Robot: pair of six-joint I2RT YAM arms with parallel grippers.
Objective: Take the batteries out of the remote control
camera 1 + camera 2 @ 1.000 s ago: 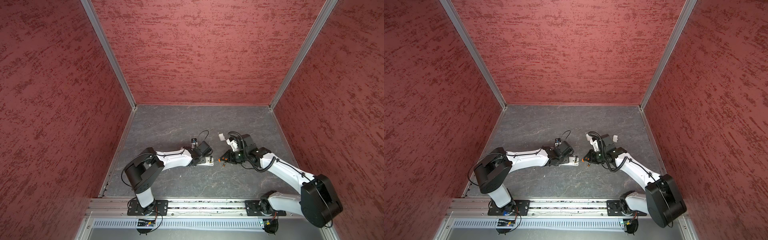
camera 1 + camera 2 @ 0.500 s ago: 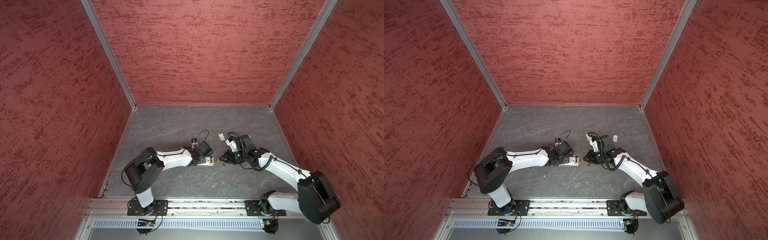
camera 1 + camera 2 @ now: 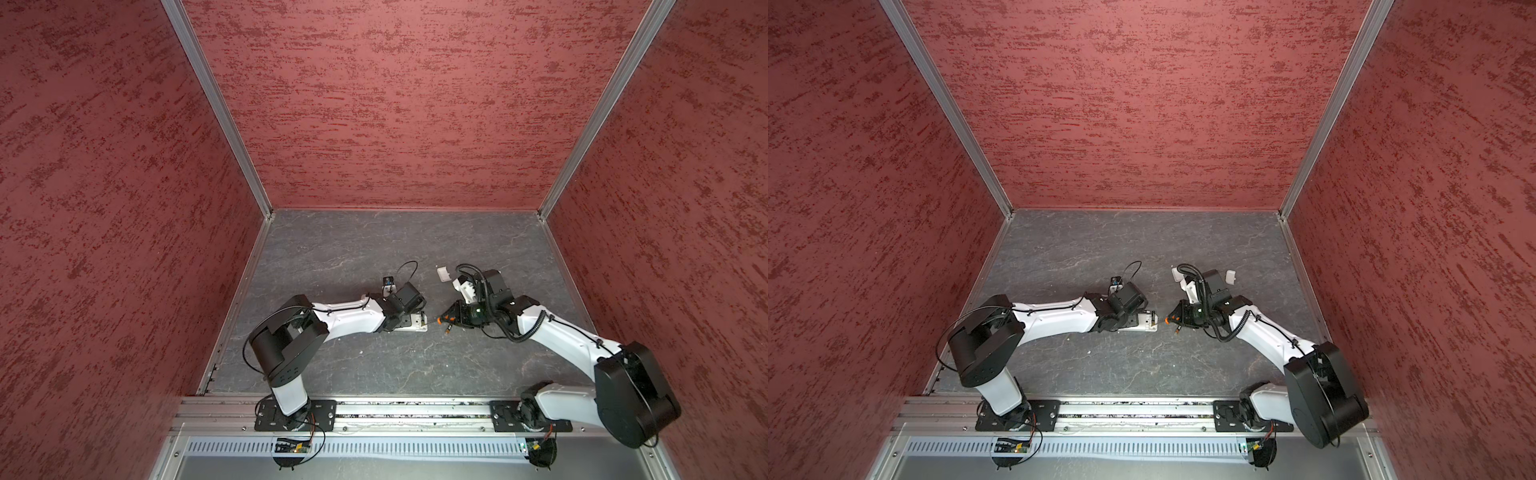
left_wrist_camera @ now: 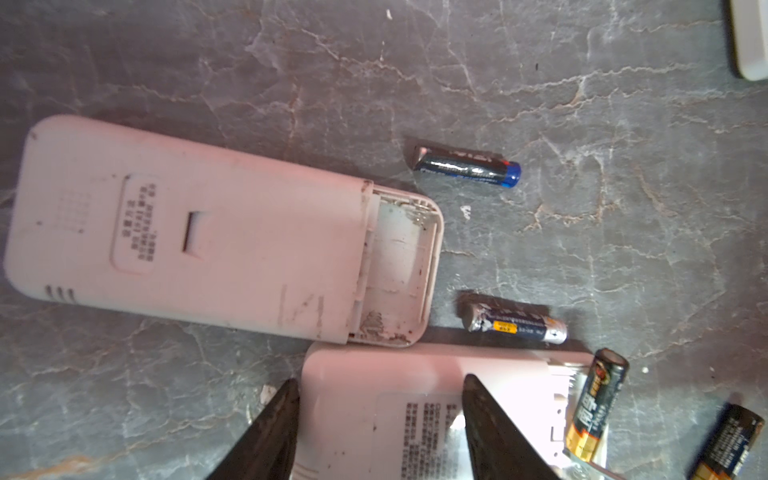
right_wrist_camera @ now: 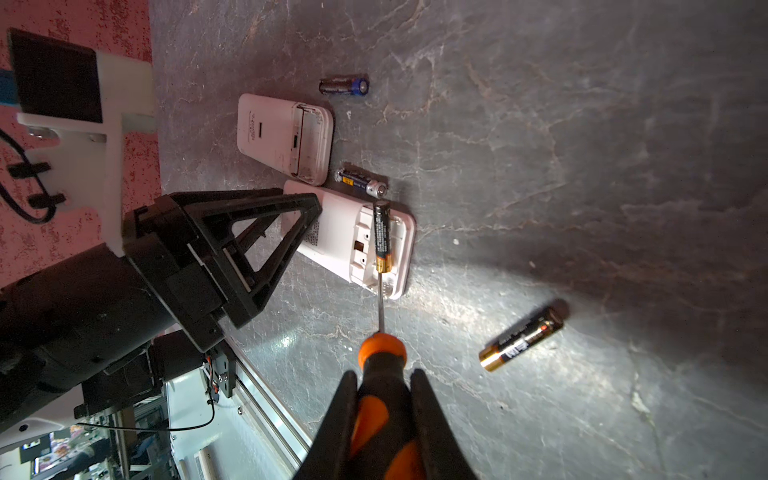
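A white remote control (image 4: 395,386) lies back up with its battery bay uncovered. One battery (image 5: 381,235) sits tilted in the bay. My left gripper (image 4: 380,382) stands open over the remote's closed end, with one finger beside the end edge and the other over its back. The right gripper (image 5: 383,374) is shut on the orange-and-black screwdriver (image 5: 380,353). Its blade tip touches that battery's gold end. Three loose batteries lie on the floor: one (image 5: 521,334) near the screwdriver, another (image 5: 360,185) between the remotes and a blue-tipped one (image 5: 344,85) beyond.
A second white remote (image 4: 208,232) lies beside the first, its open bay empty. Small white covers (image 3: 444,273) (image 3: 1230,276) rest on the grey floor behind the right arm. Red walls enclose three sides. The rail (image 3: 415,409) runs along the front.
The right arm's elbow has shifted slightly to the left while the screwdriver stays at the remote's end. The left arm has not moved.
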